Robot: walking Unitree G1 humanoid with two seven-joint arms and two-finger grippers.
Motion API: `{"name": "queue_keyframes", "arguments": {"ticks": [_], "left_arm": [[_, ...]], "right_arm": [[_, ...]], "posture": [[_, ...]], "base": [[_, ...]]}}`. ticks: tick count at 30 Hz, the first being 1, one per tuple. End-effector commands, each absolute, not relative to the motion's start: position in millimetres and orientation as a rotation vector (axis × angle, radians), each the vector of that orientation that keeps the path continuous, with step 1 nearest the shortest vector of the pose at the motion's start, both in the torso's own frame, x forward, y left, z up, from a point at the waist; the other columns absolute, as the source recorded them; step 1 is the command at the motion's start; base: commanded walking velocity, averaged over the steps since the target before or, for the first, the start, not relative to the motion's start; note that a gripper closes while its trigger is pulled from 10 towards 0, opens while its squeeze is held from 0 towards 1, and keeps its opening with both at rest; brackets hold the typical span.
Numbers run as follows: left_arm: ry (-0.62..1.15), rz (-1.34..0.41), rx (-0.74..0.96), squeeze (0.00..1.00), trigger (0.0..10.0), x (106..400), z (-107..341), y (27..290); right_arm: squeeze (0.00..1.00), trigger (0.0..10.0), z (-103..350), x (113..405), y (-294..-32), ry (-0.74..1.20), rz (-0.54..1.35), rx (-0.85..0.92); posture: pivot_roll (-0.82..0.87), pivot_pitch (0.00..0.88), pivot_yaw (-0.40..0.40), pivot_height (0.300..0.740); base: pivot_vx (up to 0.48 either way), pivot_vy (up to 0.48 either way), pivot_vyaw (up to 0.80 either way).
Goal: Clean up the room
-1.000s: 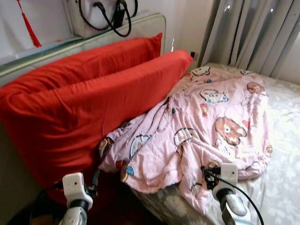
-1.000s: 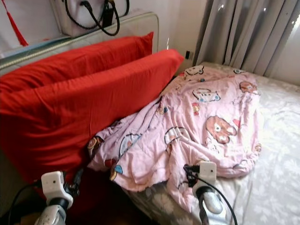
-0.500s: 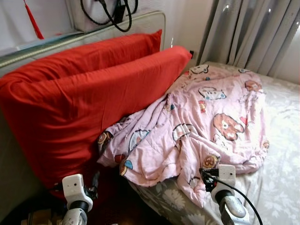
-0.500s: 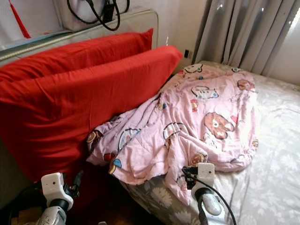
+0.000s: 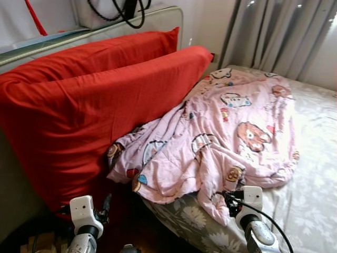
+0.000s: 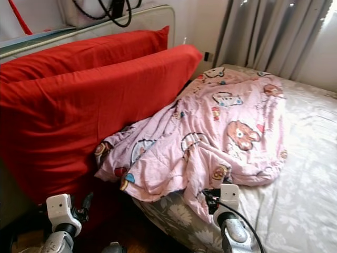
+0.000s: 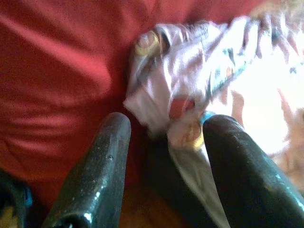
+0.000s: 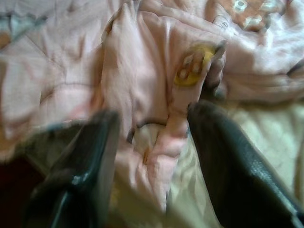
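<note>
A crumpled pink cartoon-print blanket (image 5: 231, 132) lies across the bed, its near corner hanging over the grey floral sheet (image 5: 310, 174). Two red pillows (image 5: 95, 110) lean against the headboard (image 5: 158, 16), and the blanket's edge touches the front one. My left arm (image 5: 84, 211) is low beside the bed. In its wrist view the left gripper (image 7: 166, 128) is open, pointing at the blanket's edge (image 7: 190, 85) next to the red pillow. My right arm (image 5: 247, 200) is by the hanging corner, and the right gripper (image 8: 152, 116) is open just short of the pink fabric (image 8: 156, 66).
Grey curtains (image 5: 284, 31) hang behind the bed's far side. A white device with black cables (image 5: 126, 10) sits on top of the headboard. Dark floor (image 5: 131, 226) lies between the pillows and the bed's near corner.
The whole picture has shifted as the camera moved, showing more of the bed's near edge. Blanket and pillows lie as before, and both arms stay low.
</note>
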State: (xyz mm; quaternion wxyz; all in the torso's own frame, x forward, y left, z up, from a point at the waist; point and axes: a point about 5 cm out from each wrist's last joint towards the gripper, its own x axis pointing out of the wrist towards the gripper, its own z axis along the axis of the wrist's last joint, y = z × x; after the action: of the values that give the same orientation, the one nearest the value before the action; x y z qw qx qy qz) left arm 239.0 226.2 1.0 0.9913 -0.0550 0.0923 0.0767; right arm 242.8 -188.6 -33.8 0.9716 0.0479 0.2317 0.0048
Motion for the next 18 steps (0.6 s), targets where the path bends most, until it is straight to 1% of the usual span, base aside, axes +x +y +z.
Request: {"name": "queue_keyframes", "arguments": {"ticks": [1,18], "left_arm": [[0.226,0.173,-0.119,0.00,10.0,229.4,-8.2,228.8],[0.222,0.183,-0.117,0.00,10.0,231.0,-7.8,232.9]], "right_arm": [[0.00,10.0,-29.8,248.8,-185.8,0.452,0.025,0.092],[0.00,10.0,-31.0,247.9,-182.9,0.463,0.057,0.101]], "posture": [[0.09,0.000,-0.026,0.635],[0.09,0.000,-0.028,0.635]], "base": [[0.000,0.000,0.00],[0.000,0.000,0.00]]}}
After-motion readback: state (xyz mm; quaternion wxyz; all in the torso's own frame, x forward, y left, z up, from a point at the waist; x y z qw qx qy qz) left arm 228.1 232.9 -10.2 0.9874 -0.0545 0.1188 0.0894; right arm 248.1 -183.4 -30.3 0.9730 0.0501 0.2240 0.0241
